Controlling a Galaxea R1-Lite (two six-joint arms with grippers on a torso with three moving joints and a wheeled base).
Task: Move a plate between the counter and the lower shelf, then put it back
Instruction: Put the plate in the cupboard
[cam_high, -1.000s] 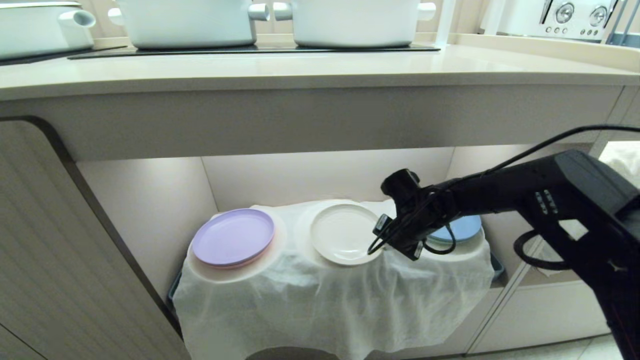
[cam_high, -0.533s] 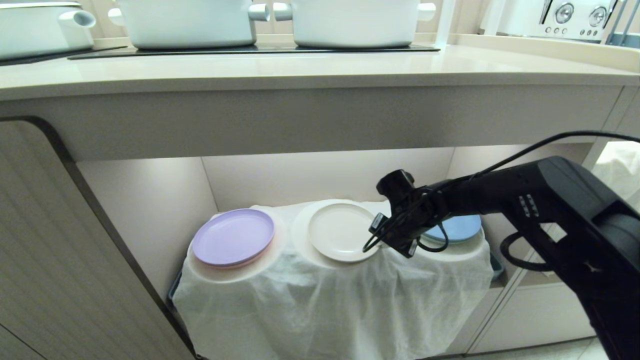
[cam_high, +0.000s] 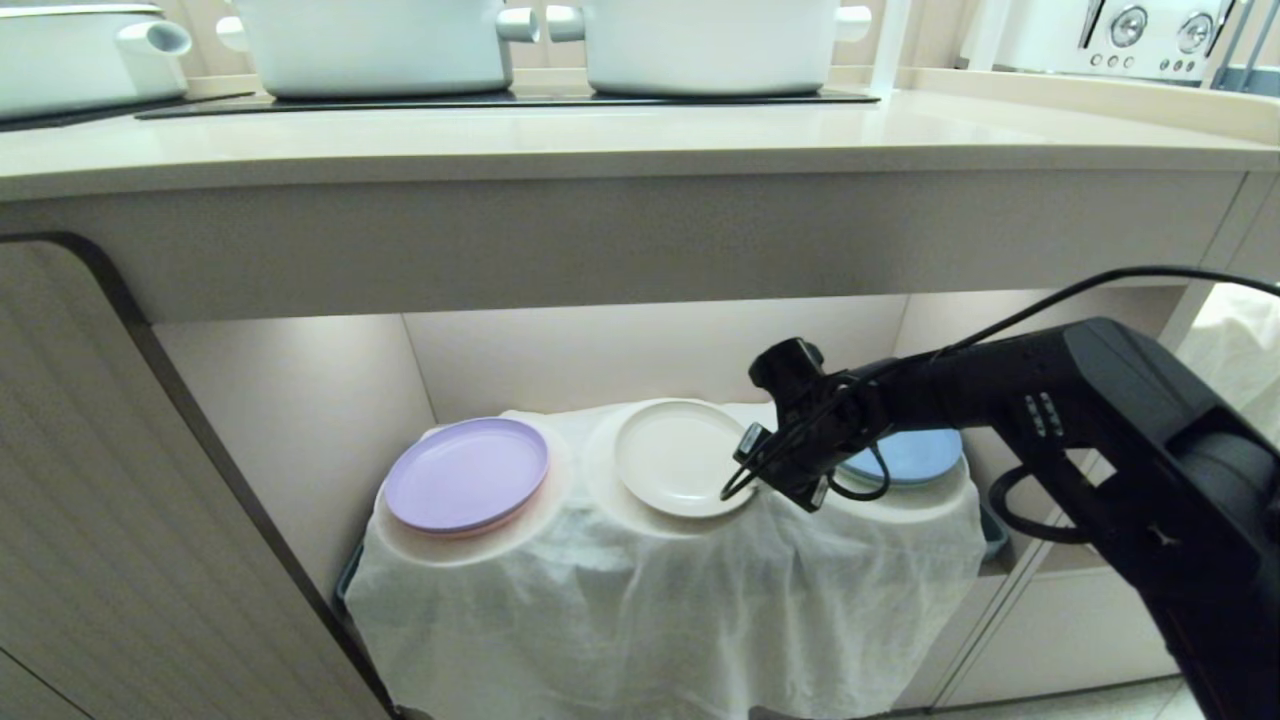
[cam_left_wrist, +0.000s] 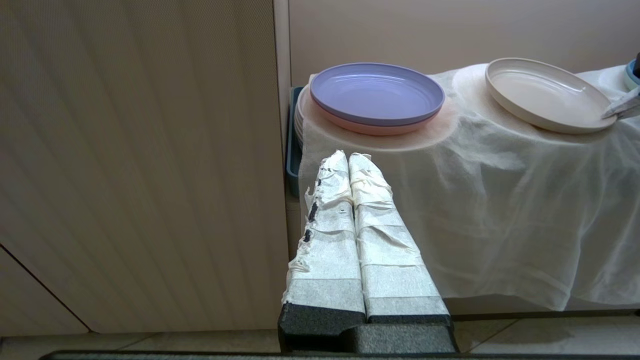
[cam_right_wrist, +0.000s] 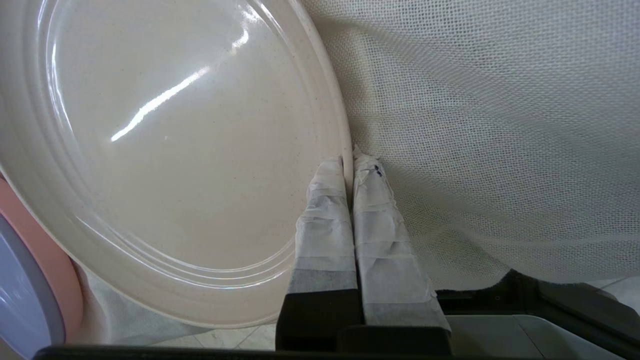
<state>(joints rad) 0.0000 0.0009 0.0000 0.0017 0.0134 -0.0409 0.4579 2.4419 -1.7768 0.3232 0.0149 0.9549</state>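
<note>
The cream plate (cam_high: 675, 458) lies over the middle hump of the white cloth (cam_high: 650, 600) in the lower shelf (cam_high: 620, 350), below the beige counter (cam_high: 600, 140). My right gripper (cam_high: 745, 470) reaches in from the right and is shut on the plate's right rim. In the right wrist view the taped fingers (cam_right_wrist: 325, 210) pinch the rim of the plate (cam_right_wrist: 175, 150), one above and one below. My left gripper (cam_left_wrist: 348, 159) is parked low by the cabinet, shut and empty; its view shows the plate (cam_left_wrist: 545, 92) at the far right.
A lilac plate (cam_high: 467, 473) rests on the left hump and a light blue plate (cam_high: 915, 455) on the right one, partly behind my right arm. White pots (cam_high: 375, 40) stand on the counter. A ribbed cabinet panel (cam_high: 120, 500) bounds the recess on the left.
My right arm has pushed a little further in and to the left, carrying the cream plate with it; the plate is still on the middle hump. The grip has stayed shut.
</note>
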